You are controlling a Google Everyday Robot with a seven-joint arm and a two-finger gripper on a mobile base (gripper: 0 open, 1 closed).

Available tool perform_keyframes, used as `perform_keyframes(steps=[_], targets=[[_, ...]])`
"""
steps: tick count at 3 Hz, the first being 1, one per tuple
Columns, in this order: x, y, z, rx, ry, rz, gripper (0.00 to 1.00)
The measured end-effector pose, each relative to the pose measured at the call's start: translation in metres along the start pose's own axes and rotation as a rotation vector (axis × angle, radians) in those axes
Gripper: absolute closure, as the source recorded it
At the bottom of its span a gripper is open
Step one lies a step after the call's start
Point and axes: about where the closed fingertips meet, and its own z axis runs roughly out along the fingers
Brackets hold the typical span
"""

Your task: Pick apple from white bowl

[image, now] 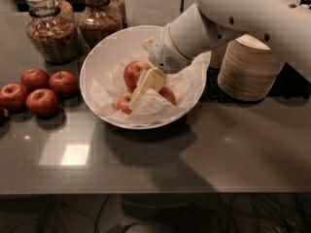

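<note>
The white bowl (pixel 99 57) stands at the middle of the counter, lined with crumpled white paper. The apple (pixel 133 72), red with an orange-yellow blush, lies at the bowl's centre-left. A smaller red-yellow apple (pixel 123 103) lies in front of it, and a third apple (pixel 168 95) lies to the right, partly hidden. My gripper (pixel 138 97) reaches down into the bowl from the upper right. Its cream tip lies just right of the apple and beside the smaller one, low among the paper.
Several dark red apples (pixel 43 102) lie on the counter left of the bowl. Two glass jars of granola (pixel 51 30) stand behind them. A stack of beige paper bowls (pixel 250 69) stands to the right of the white bowl, under my arm.
</note>
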Motion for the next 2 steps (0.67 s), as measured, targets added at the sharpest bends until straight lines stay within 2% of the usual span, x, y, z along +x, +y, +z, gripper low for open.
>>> perform_keyframes(steps=[1, 2], targets=[[-0.0001, 0.0001, 0.0000, 0.000, 0.000, 0.000, 0.19], [-0.0001, 0.0001, 0.0000, 0.000, 0.000, 0.000, 0.42]])
